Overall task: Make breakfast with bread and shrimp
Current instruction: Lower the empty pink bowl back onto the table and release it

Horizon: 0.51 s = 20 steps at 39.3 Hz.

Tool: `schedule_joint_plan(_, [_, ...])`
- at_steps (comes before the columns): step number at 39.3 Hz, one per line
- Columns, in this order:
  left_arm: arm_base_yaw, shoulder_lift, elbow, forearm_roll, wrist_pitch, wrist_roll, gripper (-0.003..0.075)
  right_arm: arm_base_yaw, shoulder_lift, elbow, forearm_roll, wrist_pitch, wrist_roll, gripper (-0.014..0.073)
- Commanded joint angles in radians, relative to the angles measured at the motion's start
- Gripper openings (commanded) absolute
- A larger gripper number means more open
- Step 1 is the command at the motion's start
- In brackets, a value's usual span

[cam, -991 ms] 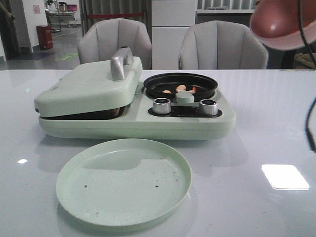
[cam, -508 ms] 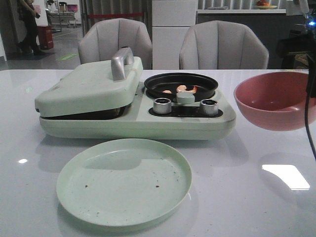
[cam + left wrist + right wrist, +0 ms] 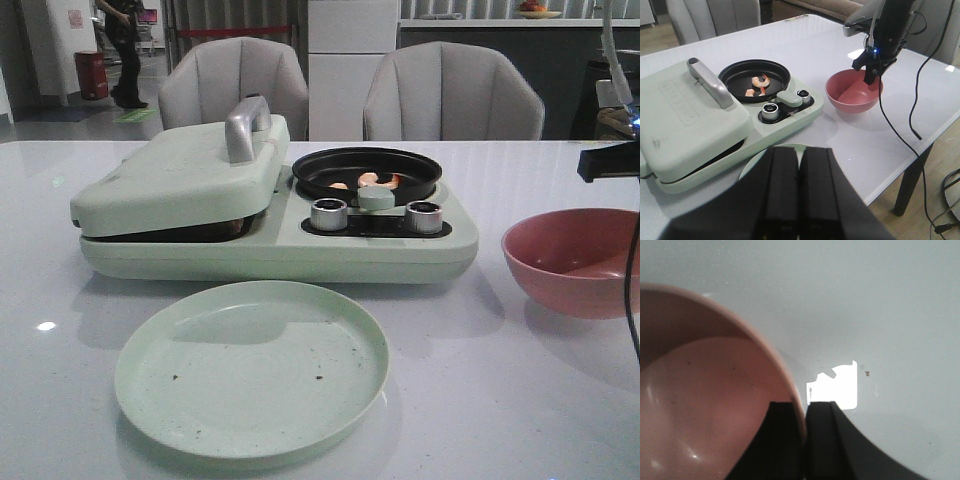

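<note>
R gripper [image 3: 805, 440] pinches bowl [image 3: 705, 405] rim between its jaws, L gripper [image 3: 799, 200] clenched empty; lifting before release could tip bowl.

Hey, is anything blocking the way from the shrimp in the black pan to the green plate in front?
The shrimp sit in the open pan. Between them and the plate are the pan's rim and the cooker's two knobs; otherwise nothing visible blocks the way.
</note>
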Motion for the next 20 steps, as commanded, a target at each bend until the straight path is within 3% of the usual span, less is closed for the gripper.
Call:
schedule_joint_plan(1, [-0.006, 0.004, -0.025, -0.041, -0.071, -0.003, 0.0100, -0.006, -0.044, -0.022, -0.020, -0.020, -0.005, 0.0300])
schedule_joint_plan(3, [-0.006, 0.004, -0.025, -0.041, -0.071, -0.003, 0.0100, -0.006, -0.044, -0.023, -0.030, -0.020, -0.005, 0.0401])
schedule_joint_plan(5, [-0.006, 0.004, -0.025, -0.041, -0.071, -0.003, 0.0100, -0.006, -0.046, -0.024, -0.039, -0.020, -0.005, 0.0448])
schedule_joint_plan(20, [-0.006, 0.004, -0.025, -0.041, -0.071, -0.003, 0.0100, 0.040, -0.208, -0.024, -0.047, -0.027, -0.014, 0.0442])
